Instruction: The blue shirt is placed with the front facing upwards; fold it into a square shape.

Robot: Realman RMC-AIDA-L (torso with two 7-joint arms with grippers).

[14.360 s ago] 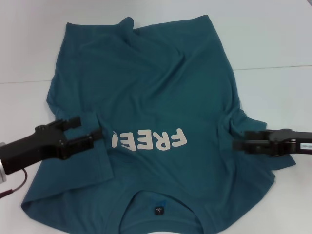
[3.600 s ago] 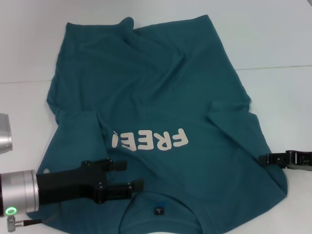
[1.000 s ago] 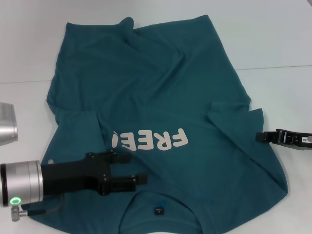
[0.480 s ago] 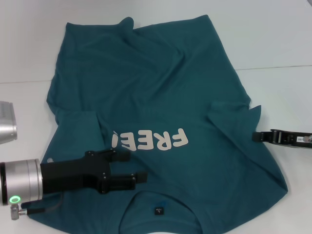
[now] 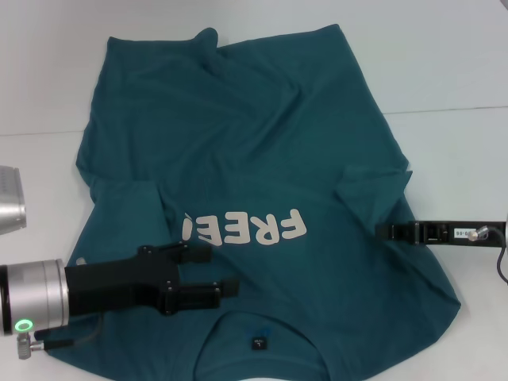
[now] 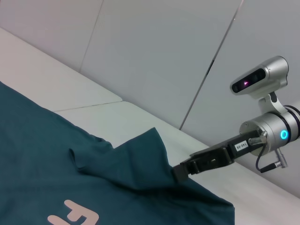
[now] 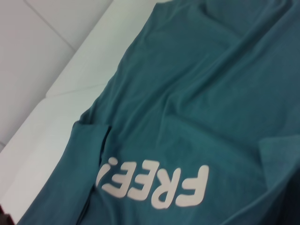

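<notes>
The blue shirt (image 5: 254,135) lies face up on the white table, its collar and dark neck label (image 5: 257,343) nearest me and cream "FREE" letters (image 5: 246,228) across the chest. Both sleeves are folded inward. My right gripper (image 5: 384,232) is shut on the shirt's right side edge and holds it over the body. The left wrist view shows that gripper (image 6: 180,171) lifting the cloth (image 6: 145,154) into a peak. My left gripper (image 5: 224,268) hovers open over the shirt just left of the collar. The right wrist view shows the shirt (image 7: 197,93) and its letters (image 7: 154,185), with white table beside it.
The white table (image 5: 452,63) surrounds the shirt, with a seam line (image 5: 444,109) running across at the right. A silver arm segment (image 5: 11,210) sits at the left edge. My right wrist camera (image 6: 258,79) appears in the left wrist view.
My right gripper has moved left, inward over the shirt, pulling the right side edge with it. The left gripper has moved toward the collar, still open.
</notes>
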